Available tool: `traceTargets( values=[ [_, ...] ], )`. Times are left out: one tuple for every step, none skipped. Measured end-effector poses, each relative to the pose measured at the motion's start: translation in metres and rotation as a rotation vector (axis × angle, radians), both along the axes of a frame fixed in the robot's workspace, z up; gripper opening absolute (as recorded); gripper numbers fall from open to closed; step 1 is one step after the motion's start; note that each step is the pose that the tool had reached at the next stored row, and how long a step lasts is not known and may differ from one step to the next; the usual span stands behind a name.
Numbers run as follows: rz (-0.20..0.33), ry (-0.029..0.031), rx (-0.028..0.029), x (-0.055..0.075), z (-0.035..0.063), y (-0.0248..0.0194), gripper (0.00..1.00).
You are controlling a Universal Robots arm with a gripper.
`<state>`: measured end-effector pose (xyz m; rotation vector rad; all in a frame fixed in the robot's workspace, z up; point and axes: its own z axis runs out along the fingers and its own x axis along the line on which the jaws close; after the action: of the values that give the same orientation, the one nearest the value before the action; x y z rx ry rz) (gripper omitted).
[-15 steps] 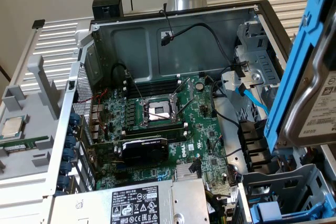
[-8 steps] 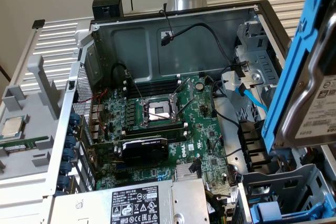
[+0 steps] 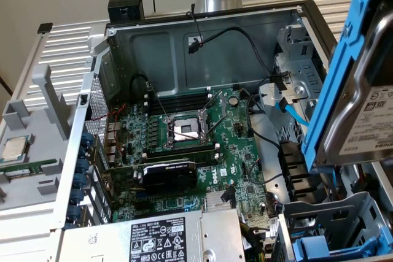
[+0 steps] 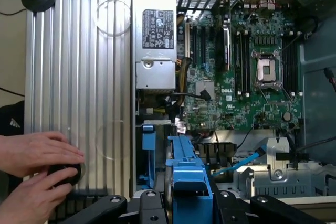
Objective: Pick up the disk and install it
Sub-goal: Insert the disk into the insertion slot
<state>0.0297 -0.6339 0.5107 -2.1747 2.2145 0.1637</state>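
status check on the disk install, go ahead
Hand shut on the disk. Disk aloft over open case, not installed. Blue cable lies near drive cage.

The disk (image 3: 359, 111) was silver-grey metal with a white label printed in black, and its frame (image 3: 328, 84) was bright blue. The case (image 3: 245, 47) was dull grey inside. The circuit board (image 3: 239, 170) was green, and the card (image 3: 169, 176) on it was black. The power supply (image 3: 209, 237) at the case's edge was silver, with a black and white label (image 3: 158, 242). A cable (image 3: 292, 113) was light blue. The ribbed table (image 3: 67, 44) was pale silver.
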Motion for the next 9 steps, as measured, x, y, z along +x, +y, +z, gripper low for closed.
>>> traceTargets(
  values=[
    [0.0,0.0,0.0035,0.0,-0.0006,-0.0001,0.37],
    [0.0,0.0,0.0063,0.0,-0.0007,-0.0001,0.37],
    [0.0,0.0001,0.0073,0.0,-0.0008,-0.0004,0.37],
    [0.0,0.0001,0.0075,0.0,-0.0009,-0.0005,0.37],
    [0.0,0.0002,0.0075,0.0,-0.0009,-0.0004,0.37],
    [0.0,0.0001,0.0074,-0.0001,-0.0011,-0.0005,0.37],
    [0.0,0.0001,0.0076,-0.0005,-0.0014,-0.0005,0.37],
    [0.0,0.0001,0.0076,-0.0009,-0.0017,-0.0005,0.37],
    [0.0,0.0001,0.0076,-0.0014,-0.002,-0.0006,0.37]
  ],
)
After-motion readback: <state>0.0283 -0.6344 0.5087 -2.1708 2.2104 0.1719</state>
